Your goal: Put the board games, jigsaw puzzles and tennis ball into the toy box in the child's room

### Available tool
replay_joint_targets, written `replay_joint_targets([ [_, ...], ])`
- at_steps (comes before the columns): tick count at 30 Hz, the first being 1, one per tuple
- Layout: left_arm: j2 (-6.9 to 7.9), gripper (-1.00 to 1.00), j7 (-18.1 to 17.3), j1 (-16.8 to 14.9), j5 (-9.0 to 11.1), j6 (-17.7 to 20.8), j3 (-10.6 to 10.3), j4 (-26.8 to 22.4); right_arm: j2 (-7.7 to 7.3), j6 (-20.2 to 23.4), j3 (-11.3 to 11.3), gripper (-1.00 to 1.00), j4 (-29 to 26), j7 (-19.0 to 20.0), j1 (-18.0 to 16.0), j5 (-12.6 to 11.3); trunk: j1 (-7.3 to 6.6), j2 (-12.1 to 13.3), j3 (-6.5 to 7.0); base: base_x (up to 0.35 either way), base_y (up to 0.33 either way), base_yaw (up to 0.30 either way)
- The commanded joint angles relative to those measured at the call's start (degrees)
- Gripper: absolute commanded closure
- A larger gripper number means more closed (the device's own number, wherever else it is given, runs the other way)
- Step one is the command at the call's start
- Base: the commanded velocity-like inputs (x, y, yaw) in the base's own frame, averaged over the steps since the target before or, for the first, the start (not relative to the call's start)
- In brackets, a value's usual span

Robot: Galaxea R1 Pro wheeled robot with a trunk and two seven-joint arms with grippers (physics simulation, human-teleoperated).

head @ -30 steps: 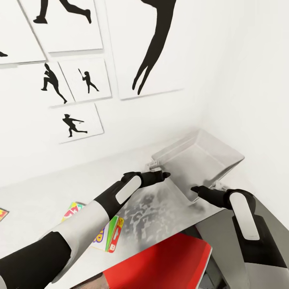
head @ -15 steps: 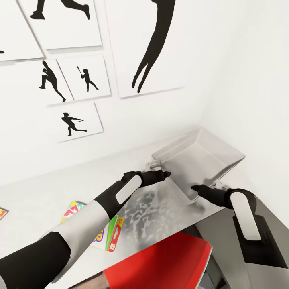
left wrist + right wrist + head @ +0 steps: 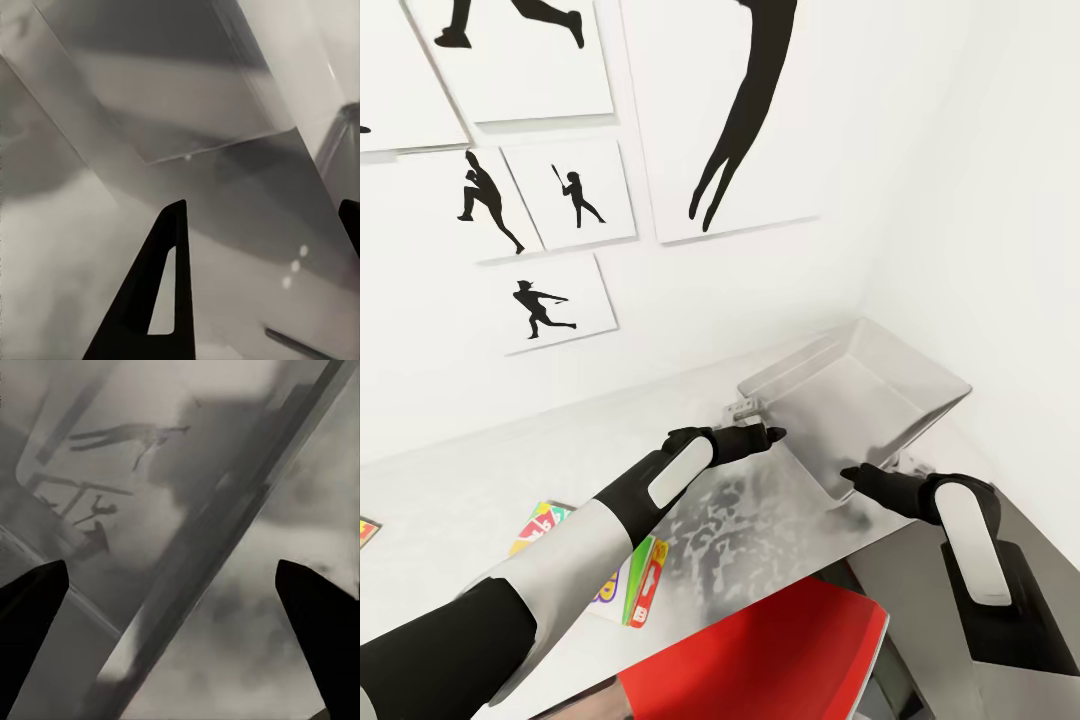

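Toy box [image 3: 880, 385] stands at the far right end of the table [image 3: 450, 480], in the corner of the white-walled room, its translucent grey walls sloping down to a bare floor. Left gripper [image 3: 768, 435] sits at the box's near-left corner, just beside the rim; in the left wrist view its dark fingers [image 3: 161, 289] are spread well apart, with the box's wall and rim seen between them, and nothing is held. Right gripper [image 3: 850, 473] is at the box's near-right corner, tips close against the near wall; the right wrist view shows its two fingertips [image 3: 30, 607] set wide at either side with the box's rim running between them, also holding nothing. Whether either gripper touches the plastic cannot be told.

Behind the left forearm, well back from its gripper, a colourful Skip-Bo board game [image 3: 630, 590] lies flat on the table, partly hidden by the arm. Below the table edge, between the two arms, is the red seat of the swivel chair [image 3: 780, 650]. Black baseball-player silhouette pictures [image 3: 550, 300] hang on the wall beyond the grippers.
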Motion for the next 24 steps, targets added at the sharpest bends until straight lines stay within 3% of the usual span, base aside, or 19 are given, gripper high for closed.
replay_joint_targets([
  [1, 0.00, 1.00, 0.6, 0.0, -0.2, 0.2, -0.2, 0.9, -0.02, 0.4, 0.0, 1.00, 3.2, -0.7, 0.0, 0.1, 0.06, -0.1, -0.10, 0.000, 0.000, 0.000],
  [24, 0.00, 1.00, 0.6, 0.0, -0.2, 0.0, -0.2, 0.7, 0.04, 0.4, 0.0, 1.00, 3.4, -0.7, 0.0, 0.1, 0.06, -0.1, -0.09, 0.000, 0.000, 0.000],
])
